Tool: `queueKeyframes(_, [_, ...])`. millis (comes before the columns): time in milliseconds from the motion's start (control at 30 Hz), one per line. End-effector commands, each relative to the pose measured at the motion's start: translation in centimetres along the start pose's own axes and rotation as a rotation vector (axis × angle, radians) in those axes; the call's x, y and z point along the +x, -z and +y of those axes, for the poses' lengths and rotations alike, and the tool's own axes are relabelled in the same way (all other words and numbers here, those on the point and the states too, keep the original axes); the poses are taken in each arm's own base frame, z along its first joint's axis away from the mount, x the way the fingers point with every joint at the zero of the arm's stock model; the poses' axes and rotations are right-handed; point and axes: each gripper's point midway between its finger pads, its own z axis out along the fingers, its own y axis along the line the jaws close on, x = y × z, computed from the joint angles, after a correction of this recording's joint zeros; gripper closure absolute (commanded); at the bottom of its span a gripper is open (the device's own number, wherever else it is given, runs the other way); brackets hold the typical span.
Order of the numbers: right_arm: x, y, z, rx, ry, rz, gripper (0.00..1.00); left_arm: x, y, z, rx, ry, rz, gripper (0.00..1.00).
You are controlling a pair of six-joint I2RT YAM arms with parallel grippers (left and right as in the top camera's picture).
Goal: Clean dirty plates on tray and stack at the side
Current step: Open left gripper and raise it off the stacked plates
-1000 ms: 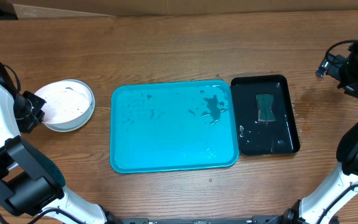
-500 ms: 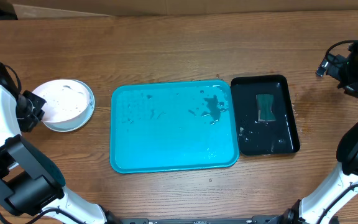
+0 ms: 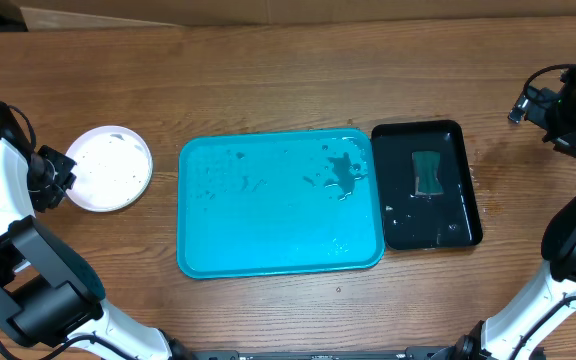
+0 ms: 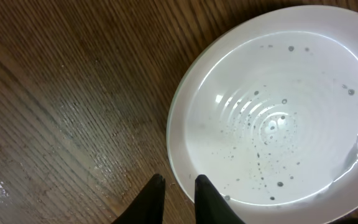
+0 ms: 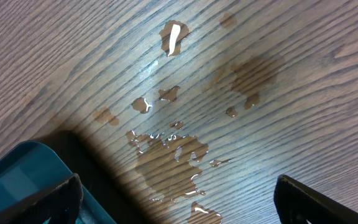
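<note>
A white plate (image 3: pixel 111 167) lies flat on the table at the far left, speckled with water drops; in the left wrist view the plate (image 4: pixel 278 112) fills the right side. My left gripper (image 4: pixel 179 186) sits at its near rim with the jaws a little apart and bare wood and a bit of the rim showing between them, the right fingertip (image 4: pixel 207 194) overlapping the rim. In the overhead view the left gripper (image 3: pixel 58 172) is just left of the plate. The turquoise tray (image 3: pixel 278 203) carries only water spots. My right gripper (image 5: pixel 178 193) hangs wide open over wet wood, holding nothing.
A glossy black tray (image 3: pixel 426 185) with a dark sponge (image 3: pixel 427 173) in it stands against the turquoise tray's right side. Puddles of water (image 5: pixel 166 155) lie on the wooden table (image 3: pixel 288 80) under the right gripper.
The plate, tilted up at its left side with a pale-blue rim showing under it, has dropped flat. The left jaws have parted and let its rim go. The right arm has not moved.
</note>
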Motion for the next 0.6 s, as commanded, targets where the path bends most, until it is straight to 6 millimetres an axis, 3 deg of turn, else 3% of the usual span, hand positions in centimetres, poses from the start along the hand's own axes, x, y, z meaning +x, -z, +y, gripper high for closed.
queueKeyframes(0, [-0.5, 1.4, 0.2, -0.008, -0.001, -0.039, 0.00, 0.6, -0.2, -0.3, 0.009, -0.010, 0.017, 0.74])
queueKeyframes(33, [-0.5, 1.4, 0.2, -0.008, -0.001, -0.039, 0.00, 0.7, -0.2, -0.4, 0.013, -0.011, 0.020, 0.71])
queueKeyframes(133, [-0.5, 1.4, 0.2, -0.008, -0.001, -0.039, 0.00, 1.0, -0.2, -1.1, 0.037, -0.056, 0.031, 0.50])
queueKeyframes(200, [-0.5, 1.4, 0.2, -0.008, -0.001, -0.039, 0.00, 1.3, -0.2, -1.6, 0.050, -0.111, 0.034, 0.27])
queueKeyframes(300, [-0.5, 1.4, 0.2, -0.008, -0.001, -0.039, 0.00, 1.8, -0.1, -2.9, 0.091, -0.196, 0.041, 0.03])
queueKeyframes(567, [-0.5, 1.4, 0.2, -0.008, -0.001, -0.039, 0.00, 3.7, 0.3, -6.3, 0.179, -0.338, 0.056, 0.00])
